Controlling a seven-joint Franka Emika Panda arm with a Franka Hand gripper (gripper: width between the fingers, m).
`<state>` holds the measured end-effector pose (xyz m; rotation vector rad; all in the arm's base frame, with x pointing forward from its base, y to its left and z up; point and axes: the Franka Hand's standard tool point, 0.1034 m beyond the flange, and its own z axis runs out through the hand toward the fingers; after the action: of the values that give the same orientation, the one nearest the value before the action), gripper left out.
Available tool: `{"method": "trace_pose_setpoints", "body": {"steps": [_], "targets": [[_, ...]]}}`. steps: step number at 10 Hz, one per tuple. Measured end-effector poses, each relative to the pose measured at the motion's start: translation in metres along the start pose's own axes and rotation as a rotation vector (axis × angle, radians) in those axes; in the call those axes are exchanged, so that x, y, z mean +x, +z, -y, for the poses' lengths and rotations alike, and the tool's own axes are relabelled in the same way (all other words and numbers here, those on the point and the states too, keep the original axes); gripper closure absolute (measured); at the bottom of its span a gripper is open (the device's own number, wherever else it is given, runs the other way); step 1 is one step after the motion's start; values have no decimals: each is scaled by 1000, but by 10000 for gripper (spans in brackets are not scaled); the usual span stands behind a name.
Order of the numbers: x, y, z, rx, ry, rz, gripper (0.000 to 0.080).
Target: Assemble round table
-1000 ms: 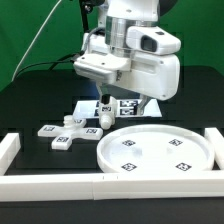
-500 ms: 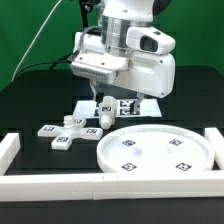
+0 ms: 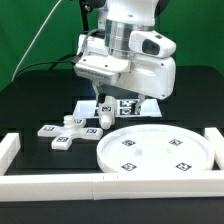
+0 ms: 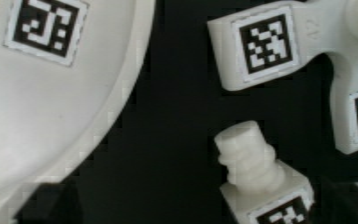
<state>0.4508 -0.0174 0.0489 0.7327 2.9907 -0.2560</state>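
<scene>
The round disc top [image 3: 155, 150] lies flat on the black table, at the front of the exterior view's right. The short cylinder leg [image 3: 103, 119] lies on its side beside the disc's rim. The cross-shaped base [image 3: 60, 135] lies further toward the exterior view's left. My gripper [image 3: 98, 97] hangs above the leg, apart from it and holding nothing. In the wrist view the disc [image 4: 51, 90], the leg [image 4: 256, 175] and tagged arms of the base [image 4: 265, 45] show. Dark fingertips [image 4: 44, 204] stand wide apart at the picture's edge, around the gripper [image 4: 202, 208].
The marker board [image 3: 125, 105] lies behind the leg, under the arm. White border rails run along the front [image 3: 60, 183] and at both sides [image 3: 8, 147]. A cable hangs at the back on the exterior view's left.
The arm's hand has shifted slightly sideways above the leg. The disc, the leg and the base have not moved.
</scene>
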Motion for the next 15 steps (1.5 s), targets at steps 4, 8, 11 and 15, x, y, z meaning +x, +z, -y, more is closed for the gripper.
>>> {"method": "trace_pose_setpoints", "body": {"steps": [4, 8, 11, 15], "targets": [[14, 4, 6, 50, -350, 9, 150], [13, 6, 14, 76, -477, -4, 150], [32, 14, 4, 83, -412, 51, 150], [31, 15, 8, 90, -423, 50, 150]]}}
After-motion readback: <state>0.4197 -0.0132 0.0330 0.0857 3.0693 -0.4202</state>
